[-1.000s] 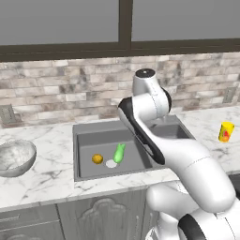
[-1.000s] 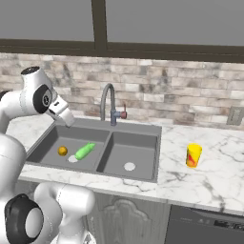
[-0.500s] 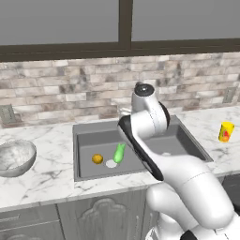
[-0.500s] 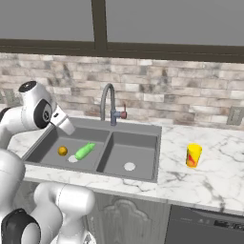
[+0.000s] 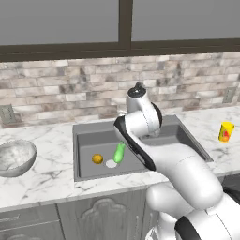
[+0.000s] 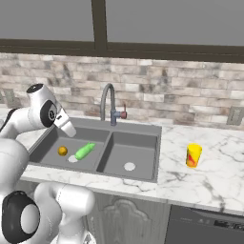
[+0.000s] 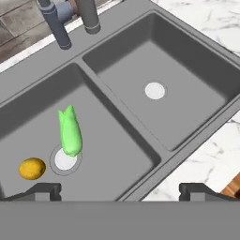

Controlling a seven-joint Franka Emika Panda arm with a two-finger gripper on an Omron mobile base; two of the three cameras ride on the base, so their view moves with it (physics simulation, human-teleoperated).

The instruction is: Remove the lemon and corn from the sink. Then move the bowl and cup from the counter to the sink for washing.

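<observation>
The gripper [image 7: 120, 190] is held above the sink [image 7: 140, 136] with its jaws spread wide apart and nothing between them. In the hand view, the corn [image 7: 70, 131] is seen in the left basin, up and left of the fingertips [image 7: 47, 190], its end touching the round drain [image 7: 64, 159]. The lemon [image 7: 32, 168] is found just beside that drain, near the left fingertip. The cup [image 6: 193, 155] and the bowl [image 5: 16, 157] are set on the counter [image 6: 214, 167], on opposite sides of the sink.

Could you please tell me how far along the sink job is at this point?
Nothing looks done yet. The lemon and the corn lie in the sink's left basin, the corn partly over the drain. The open end effector hangs above the sink, holding nothing. The bowl and cup are on the counter, on opposite sides.
</observation>
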